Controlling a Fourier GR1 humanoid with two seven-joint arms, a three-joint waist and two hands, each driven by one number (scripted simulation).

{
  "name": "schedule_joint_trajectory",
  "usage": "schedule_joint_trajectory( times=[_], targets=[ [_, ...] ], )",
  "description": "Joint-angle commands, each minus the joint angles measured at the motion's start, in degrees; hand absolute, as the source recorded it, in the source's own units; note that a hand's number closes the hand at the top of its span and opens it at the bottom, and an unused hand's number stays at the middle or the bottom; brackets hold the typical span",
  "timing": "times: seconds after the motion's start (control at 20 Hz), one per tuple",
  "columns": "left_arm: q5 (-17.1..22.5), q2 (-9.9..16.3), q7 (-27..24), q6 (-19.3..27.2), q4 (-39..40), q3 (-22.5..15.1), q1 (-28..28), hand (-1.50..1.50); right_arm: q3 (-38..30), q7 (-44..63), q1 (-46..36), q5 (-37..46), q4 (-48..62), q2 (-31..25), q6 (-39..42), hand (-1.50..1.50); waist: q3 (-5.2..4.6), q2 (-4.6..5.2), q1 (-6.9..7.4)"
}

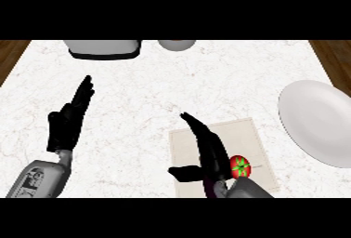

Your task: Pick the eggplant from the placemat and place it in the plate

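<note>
Eggplant (240,167) on placemat (237,135), touching right hand (211,155) on its right side; long axis not readable. Right hand's fingers straight, grasping nothing. Plate (316,122) further right. Left hand (68,118) released, well apart.

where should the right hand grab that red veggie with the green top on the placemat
Probably across the rounded red body, coming from its left, where the open right hand already hovers over the placemat. The green calyx faces up, and the wrist hides its lower left edge.
</note>
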Motion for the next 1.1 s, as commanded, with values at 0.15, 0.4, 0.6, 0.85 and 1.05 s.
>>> schedule_joint_trajectory(
  times=[0.15,0.4,0.6,0.85,1.05],
  targets=[
    [0.42,-0.12,2.46,-2.01,1.53,0.9,-3.82,0.0,11.31,15.29,3.58,23.74,-4.43,-0.16,-4.89,-1.5,0.19,-0.32,-1.23],
    [-0.48,-1.18,0.1,-2.56,2.9,0.97,-2.2,0.0,8.78,29.67,0.07,35.61,-15.04,-0.48,5.63,-1.5,0.21,-0.2,-0.9],
    [-0.27,-0.97,0.9,-1.88,-0.99,0.91,-0.25,0.0,5.5,40.01,-4.18,28.33,-23.03,-4.52,25.54,-1.5,0.13,-0.62,-0.69],
    [-0.89,-1.57,0.62,-1.92,2.05,1.28,-2.6,0.0,4.49,50.26,-5.37,21.28,-24.25,-2.07,40.1,-1.5,0.15,-0.05,-0.75],
    [-0.12,0.29,-0.03,-4.3,2.44,2.75,-2.83,0.0,-0.12,53.65,-7.68,17.45,-23.53,-1.15,46.66,-1.5,0.18,0.14,-0.16]
  ],
)
